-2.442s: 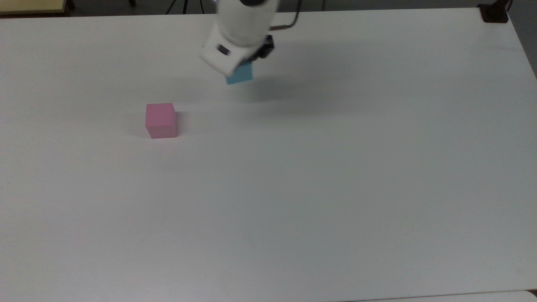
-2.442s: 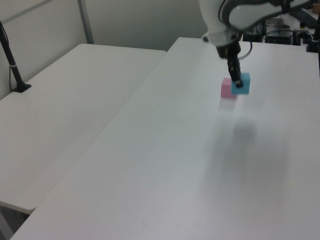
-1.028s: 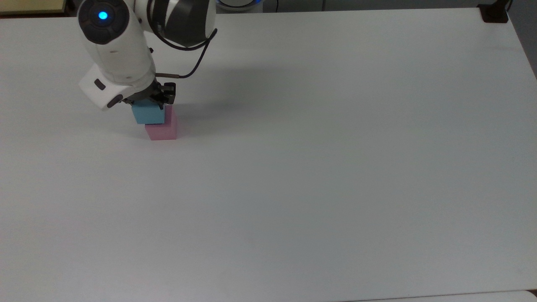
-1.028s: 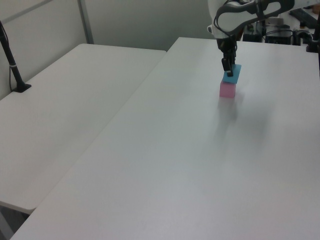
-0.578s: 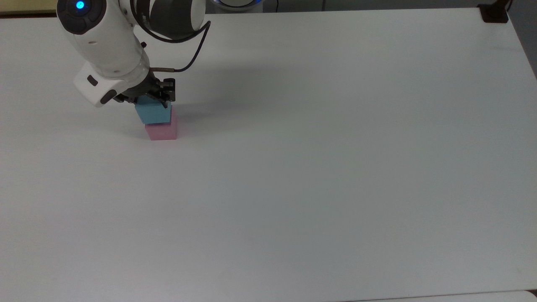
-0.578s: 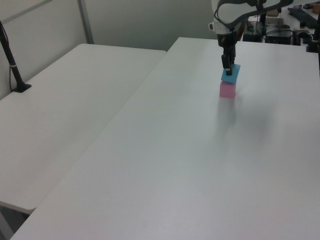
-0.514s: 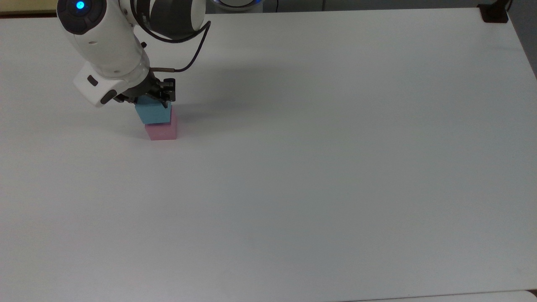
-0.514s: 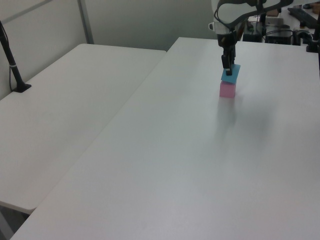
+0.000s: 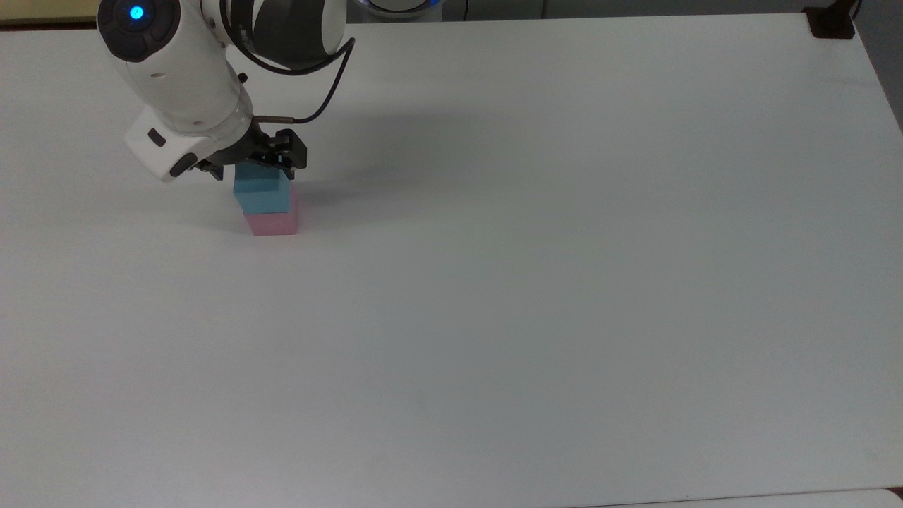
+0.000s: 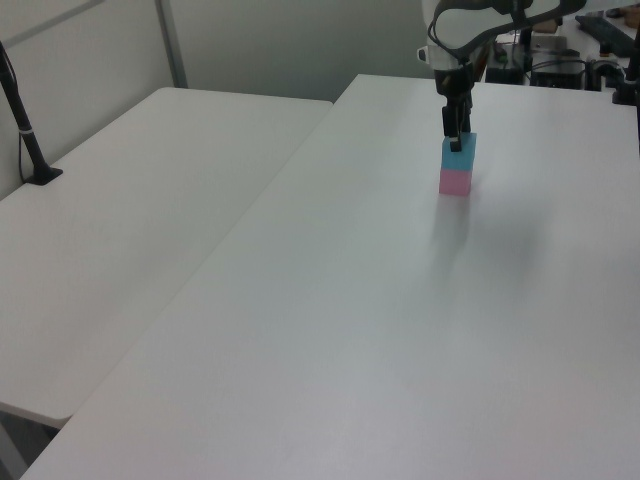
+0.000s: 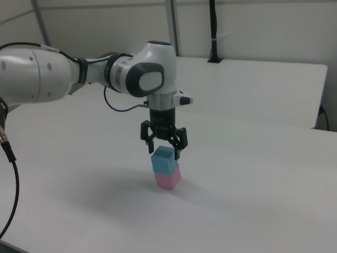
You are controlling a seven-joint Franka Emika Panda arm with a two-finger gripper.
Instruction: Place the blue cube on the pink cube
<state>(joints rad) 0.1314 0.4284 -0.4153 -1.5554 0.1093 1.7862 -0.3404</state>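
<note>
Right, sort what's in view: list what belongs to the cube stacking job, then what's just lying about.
Part of the job:
- blue cube, sitting on top of the pink one
- pink cube, on the white table
- gripper, open just above the blue cube

Just lying about:
- black clamp post on the neighbouring table
- dark mount at the table's far corner

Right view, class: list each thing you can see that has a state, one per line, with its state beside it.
Blue cube: upright, resting on the pink cube, not gripped.
Pink cube: flat on the table, under the blue cube.
Gripper: open, fingers spread just above the blue cube.
</note>
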